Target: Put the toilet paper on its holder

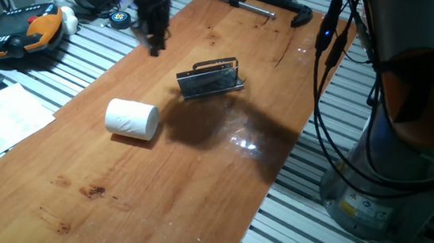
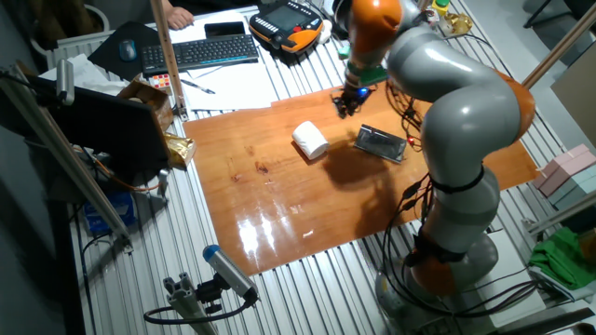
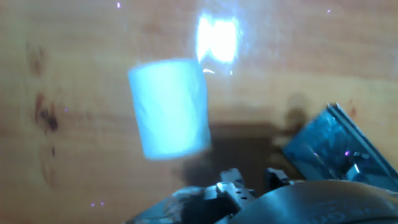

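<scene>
The toilet paper [image 1: 132, 119] is a white roll lying on its side on the wooden table, left of centre. It also shows in the other fixed view [image 2: 311, 140] and in the hand view [image 3: 169, 107]. The holder [image 1: 211, 79] is a dark grey plate with a thin wire bar, lying on the table to the right of and behind the roll, and it shows too in the other fixed view [image 2: 381, 143] and the hand view [image 3: 339, 149]. My gripper [image 1: 154, 42] hangs above the table's far left edge, behind the roll and left of the holder. Its fingers are close together and hold nothing.
A black clamp with a silver bar [image 1: 260, 4] lies at the table's far end. An orange and black pendant [image 1: 14, 30] and papers lie off the table's left side. The arm's base and cables [image 1: 389, 154] stand at the right.
</scene>
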`<state>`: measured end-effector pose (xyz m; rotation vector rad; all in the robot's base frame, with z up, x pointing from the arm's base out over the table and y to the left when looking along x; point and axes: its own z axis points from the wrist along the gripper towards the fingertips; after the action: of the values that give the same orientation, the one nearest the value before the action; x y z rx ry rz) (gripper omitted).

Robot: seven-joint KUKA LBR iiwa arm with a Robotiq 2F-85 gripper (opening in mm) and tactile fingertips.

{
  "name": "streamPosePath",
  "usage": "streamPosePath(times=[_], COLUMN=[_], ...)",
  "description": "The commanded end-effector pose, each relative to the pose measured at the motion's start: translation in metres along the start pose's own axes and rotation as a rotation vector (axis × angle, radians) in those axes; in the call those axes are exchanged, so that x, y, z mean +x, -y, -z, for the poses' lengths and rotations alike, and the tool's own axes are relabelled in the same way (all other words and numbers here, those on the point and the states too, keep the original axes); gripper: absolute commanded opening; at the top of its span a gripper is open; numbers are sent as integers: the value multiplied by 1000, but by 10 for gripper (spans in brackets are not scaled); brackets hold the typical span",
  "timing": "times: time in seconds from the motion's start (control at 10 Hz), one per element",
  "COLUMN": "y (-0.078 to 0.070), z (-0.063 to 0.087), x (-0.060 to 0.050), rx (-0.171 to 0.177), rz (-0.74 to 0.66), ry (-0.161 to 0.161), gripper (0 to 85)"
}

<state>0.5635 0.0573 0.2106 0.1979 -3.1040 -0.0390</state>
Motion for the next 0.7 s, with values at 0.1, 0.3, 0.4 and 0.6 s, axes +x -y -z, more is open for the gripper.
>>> streamPosePath(times=[0.1, 0.3, 0.4, 0.6], y=[-19, -27, -33, -42], z=[-18, -37, -46, -64], x=[-12, -19, -20, -22], rx=[-5, -22, -28, -45], rz=[18, 42, 41, 59], ry=[9, -38, -53, -79], gripper=[850, 850, 850, 850])
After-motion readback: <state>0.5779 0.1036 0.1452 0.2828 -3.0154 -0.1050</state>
